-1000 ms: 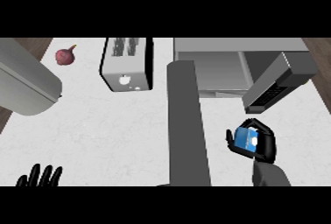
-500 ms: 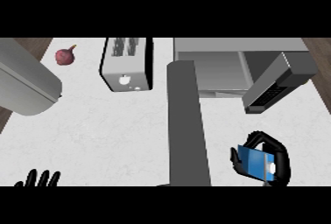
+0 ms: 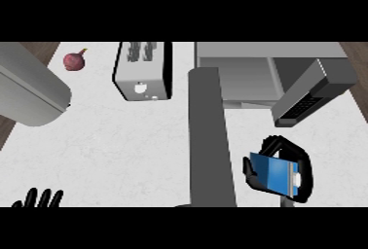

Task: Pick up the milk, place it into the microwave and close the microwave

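Carrying step: the right hand [image 3: 282,171] is curled round the blue milk [image 3: 274,174] near the desk's [image 3: 129,146] front-right edge — next, it needs moving back into the open microwave [image 3: 248,78].

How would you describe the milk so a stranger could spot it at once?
Find the open microwave at the counter's far right. To the right of its door, a black robot hand curls round the milk. It is the only blue thing here, a flat-sided carton.
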